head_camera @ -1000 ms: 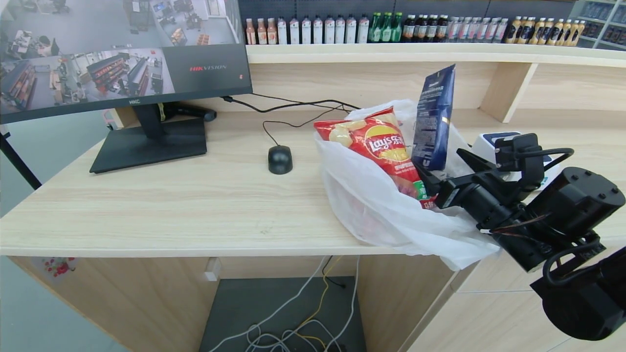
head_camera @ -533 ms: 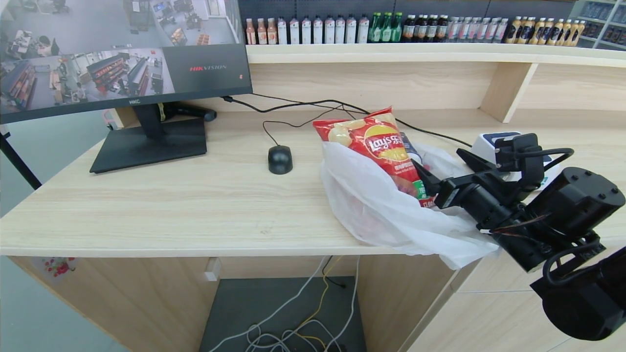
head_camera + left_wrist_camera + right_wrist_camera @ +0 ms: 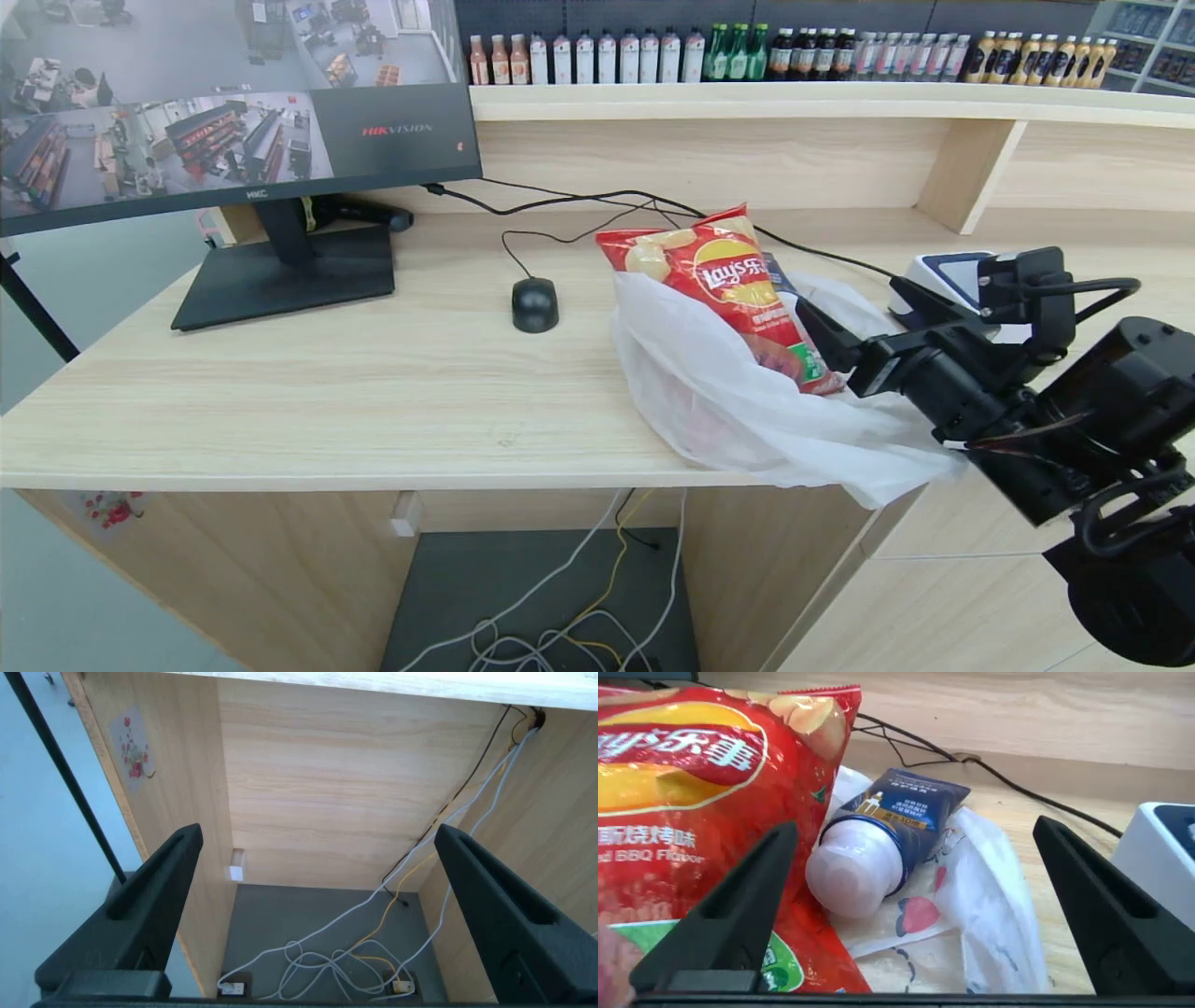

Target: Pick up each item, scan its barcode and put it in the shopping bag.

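Observation:
A white plastic shopping bag (image 3: 747, 411) lies on the wooden counter near its right front edge. A red chips bag (image 3: 728, 280) leans out of the shopping bag's mouth. Behind the chips lies a blue pouch (image 3: 780, 275); in the right wrist view this blue pouch (image 3: 896, 812) shows a white cap and rests inside the shopping bag (image 3: 980, 915), beside the chips bag (image 3: 701, 812). My right gripper (image 3: 854, 303) hangs open just right of the bag's mouth, holding nothing; the same gripper (image 3: 915, 831) faces the pouch. My left gripper (image 3: 318, 831) is open below the counter.
A white and blue scanner (image 3: 938, 271) stands just behind my right arm. A black mouse (image 3: 535, 304) and a monitor (image 3: 233, 103) sit to the left, with cables behind the bag. Bottles line the back shelf (image 3: 794, 56). Loose wires (image 3: 374, 943) lie under the desk.
The blue pouch, upright above the bag a second ago, has dropped down inside it. My right gripper has since drawn back a little to the right and up.

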Tool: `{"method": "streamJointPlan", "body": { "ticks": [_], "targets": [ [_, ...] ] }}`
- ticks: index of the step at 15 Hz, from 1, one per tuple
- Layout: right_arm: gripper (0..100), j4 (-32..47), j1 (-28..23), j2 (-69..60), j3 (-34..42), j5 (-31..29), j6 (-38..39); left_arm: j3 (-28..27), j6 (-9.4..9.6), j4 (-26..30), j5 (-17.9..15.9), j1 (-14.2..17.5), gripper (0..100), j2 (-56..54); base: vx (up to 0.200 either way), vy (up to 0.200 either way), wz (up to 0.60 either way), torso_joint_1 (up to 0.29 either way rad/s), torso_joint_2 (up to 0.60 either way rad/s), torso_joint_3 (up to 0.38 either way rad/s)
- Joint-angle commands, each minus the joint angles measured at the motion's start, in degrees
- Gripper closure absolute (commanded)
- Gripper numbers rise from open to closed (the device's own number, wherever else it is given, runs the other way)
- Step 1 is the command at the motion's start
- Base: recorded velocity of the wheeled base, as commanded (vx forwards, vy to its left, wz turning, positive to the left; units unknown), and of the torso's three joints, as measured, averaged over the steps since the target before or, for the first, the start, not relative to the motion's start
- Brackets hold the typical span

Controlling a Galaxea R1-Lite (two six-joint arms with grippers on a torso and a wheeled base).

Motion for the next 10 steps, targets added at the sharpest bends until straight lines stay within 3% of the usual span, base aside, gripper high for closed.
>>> {"method": "streamJointPlan", "body": {
  "ticks": [1, 2, 7, 10],
  "targets": [
    [0, 0.0, 0.0, -7.7, 4.5, 0.0, 0.0, 0.0, 0.0, 0.0, 0.0, 0.0, 0, 0.0, 0.0, 0.0, 0.0, 0.0, 0.0, 0.0],
    [0, 0.0, 0.0, -7.7, 4.5, 0.0, 0.0, 0.0, 0.0, 0.0, 0.0, 0.0, 0, 0.0, 0.0, 0.0, 0.0, 0.0, 0.0, 0.0],
    [0, -0.5, -0.1, -29.6, 27.4, 0.0, -0.1, 0.0, 0.0, 0.0, 0.0, -0.1, 0, 0.0, 0.0, 0.0, 0.0, 0.0, 0.0, 0.0],
    [0, 1.9, -0.2, -38.1, 29.4, -0.4, -0.1, 0.0, 0.0, 0.0, 0.0, 0.0, 0, 0.0, 0.0, 0.0, 0.0, 0.0, 0.0, 0.0]
  ]
}}
